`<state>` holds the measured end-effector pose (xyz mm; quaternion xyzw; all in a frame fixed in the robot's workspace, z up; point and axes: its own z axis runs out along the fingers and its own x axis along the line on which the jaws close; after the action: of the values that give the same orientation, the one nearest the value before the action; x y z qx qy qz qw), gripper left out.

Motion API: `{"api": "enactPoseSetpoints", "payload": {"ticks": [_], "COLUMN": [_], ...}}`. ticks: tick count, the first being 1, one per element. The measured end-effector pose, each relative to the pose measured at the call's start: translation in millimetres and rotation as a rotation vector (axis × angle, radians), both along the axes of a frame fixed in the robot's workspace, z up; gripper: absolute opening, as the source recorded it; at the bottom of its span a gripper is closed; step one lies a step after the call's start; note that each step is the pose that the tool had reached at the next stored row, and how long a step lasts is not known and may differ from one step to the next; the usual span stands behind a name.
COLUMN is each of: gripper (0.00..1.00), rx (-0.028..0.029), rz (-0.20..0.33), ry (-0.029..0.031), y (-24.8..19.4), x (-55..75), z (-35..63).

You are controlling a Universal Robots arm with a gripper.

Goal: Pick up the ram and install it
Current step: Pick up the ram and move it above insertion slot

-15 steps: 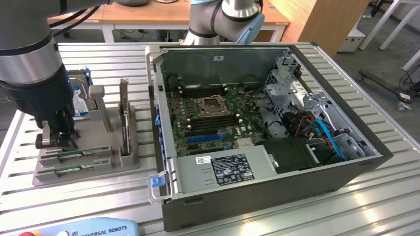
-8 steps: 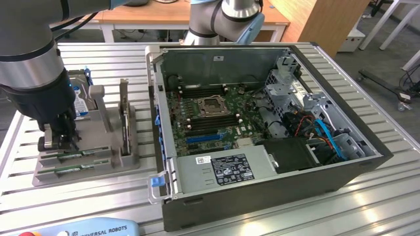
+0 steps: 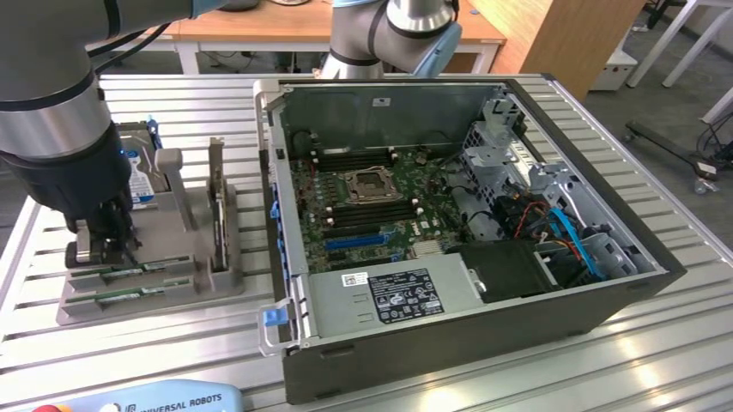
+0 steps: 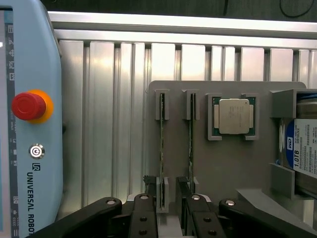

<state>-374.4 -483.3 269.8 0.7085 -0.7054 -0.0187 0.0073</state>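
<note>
Two rams stand on edge in the slots of a grey holder tray [image 4: 233, 168]. One ram [image 4: 162, 134] runs between my gripper's fingers, and the other ram [image 4: 191, 134] stands just beside them. My gripper [image 4: 164, 191] is open and straddles one end of the first ram, with a small gap on each side. From the exterior view, the gripper [image 3: 101, 251] hangs low over the tray's end on the exterior view's left, where both rams [image 3: 137, 283] lie in green strips. The open computer case [image 3: 300, 283] with its motherboard [image 3: 355, 193] sits to the exterior view's right of the tray.
A square silver processor chip [image 4: 234, 116] and a hard drive [image 4: 303, 148] also sit in the tray. A blue teach pendant [image 4: 29, 124] with a red stop button lies beside the tray on the slatted metal table [image 4: 104, 99]. The pendant [image 3: 149, 399] is at the table's front edge.
</note>
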Motion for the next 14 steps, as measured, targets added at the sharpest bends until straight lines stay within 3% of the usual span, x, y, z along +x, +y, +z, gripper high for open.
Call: {"api": "enactPoseSetpoints", "payload": {"ticks": [5, 7, 9, 14], "gripper": [0.3, 0.37, 0.37, 0.37], "rx": [-0.0001, 0.0, -0.0001, 0.0], "rz": [0.0, 0.0, 0.0, 0.0], "ry": [0.0, 0.0, 0.0001, -0.0001], "y": [-0.1, -0.1, -0.1, -0.1], "x": [0.0, 0.0, 0.0, 0.0], "z": [0.0, 0.0, -0.1, -7.1]}}
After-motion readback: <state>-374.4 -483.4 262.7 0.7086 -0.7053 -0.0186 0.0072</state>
